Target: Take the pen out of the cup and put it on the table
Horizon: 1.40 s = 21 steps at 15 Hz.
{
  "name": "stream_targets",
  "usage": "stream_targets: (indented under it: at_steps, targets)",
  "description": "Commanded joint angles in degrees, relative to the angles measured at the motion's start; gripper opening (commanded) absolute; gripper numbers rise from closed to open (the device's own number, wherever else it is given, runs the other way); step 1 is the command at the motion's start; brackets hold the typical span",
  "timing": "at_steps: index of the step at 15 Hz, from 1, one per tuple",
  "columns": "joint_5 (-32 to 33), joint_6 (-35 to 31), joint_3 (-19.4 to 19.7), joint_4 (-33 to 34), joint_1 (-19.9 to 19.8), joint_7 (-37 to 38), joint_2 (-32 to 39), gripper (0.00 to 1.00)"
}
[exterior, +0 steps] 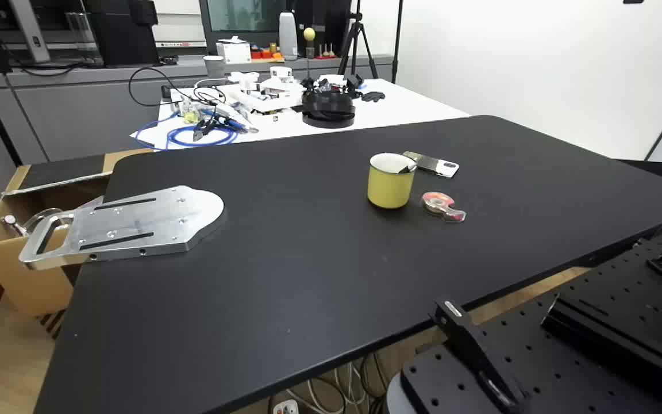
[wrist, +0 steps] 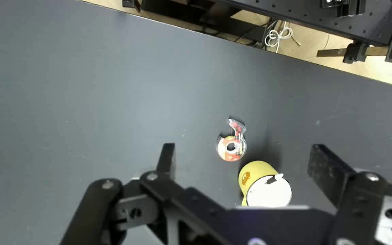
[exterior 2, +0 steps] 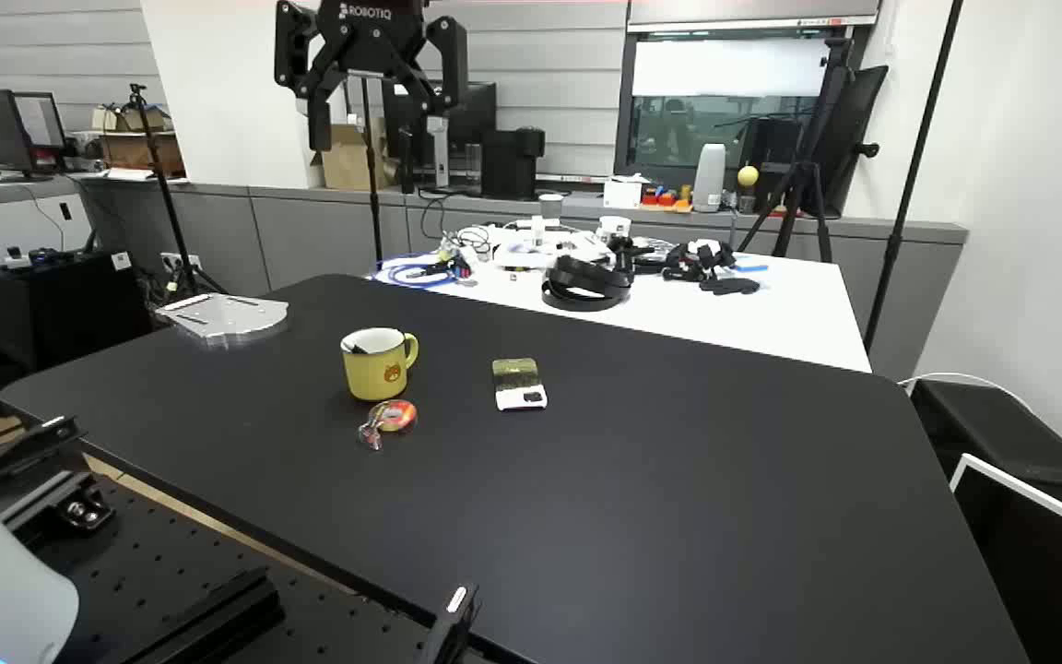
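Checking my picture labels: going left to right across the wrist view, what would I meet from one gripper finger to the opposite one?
One finger, tape dispenser, yellow cup, opposite finger. The pen overlaps the cup, so I skip it.

"Where is there room to pass?"

"From above. Clear air lies between the gripper [exterior 2: 363,152], its jaws wide apart, and the cup [exterior 2: 374,376], whose mouth faces up; the pen [wrist: 273,180] shows at the rim."

"And from the sides?"

"Tighter there: a tape dispenser [wrist: 231,149] lies just beside the cup, and the handle [exterior 2: 415,349] juts out on the side nearer the phone [exterior 2: 520,385]."

"Anywhere wide?"

"Bare table [exterior: 285,287] spreads broadly around these; a metal plate [exterior: 138,221] blocks part of one edge, well apart from the cup."
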<state>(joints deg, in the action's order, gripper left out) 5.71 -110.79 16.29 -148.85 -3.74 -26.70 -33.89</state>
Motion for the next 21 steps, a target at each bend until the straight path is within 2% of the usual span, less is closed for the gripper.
stream_targets:
  at_steps: [1, 12, 17, 21]
  targets:
    - [-0.35, 0.06, -0.56, 0.06, -0.59, -0.28, 0.10, 1.00]
    - [-0.35, 0.07, -0.56, 0.06, -0.59, -0.29, 0.11, 1.00]
    - [-0.56, -2.75, -3.68, 2.85, 0.87, 2.42, 4.80, 1.00]
    - [-0.85, -7.90, -9.04, 6.93, 1.84, 10.47, 12.53, 1.00]
